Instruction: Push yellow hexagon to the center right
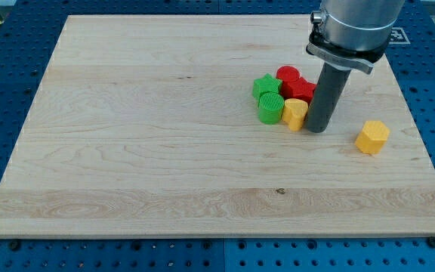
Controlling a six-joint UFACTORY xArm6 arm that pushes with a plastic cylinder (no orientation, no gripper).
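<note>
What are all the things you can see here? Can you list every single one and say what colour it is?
wooden board: 1, pale wood, fills most of the view.
blue pegboard table: 1, blue with holes, under and around the board.
yellow hexagon: 1, yellow-orange, alone at the view's right, apart from the cluster.
yellow block: 1, yellow, shape unclear, bottom of the cluster, next to the rod.
green star: 1, green, left side of the cluster.
green cylinder: 1, green, ribbed, just below the star.
red blocks: seemingly 2, red, shapes unclear, top of the cluster.
my tip: 1, dark grey rod, on the board right of the yellow block, left of the hexagon.
</note>
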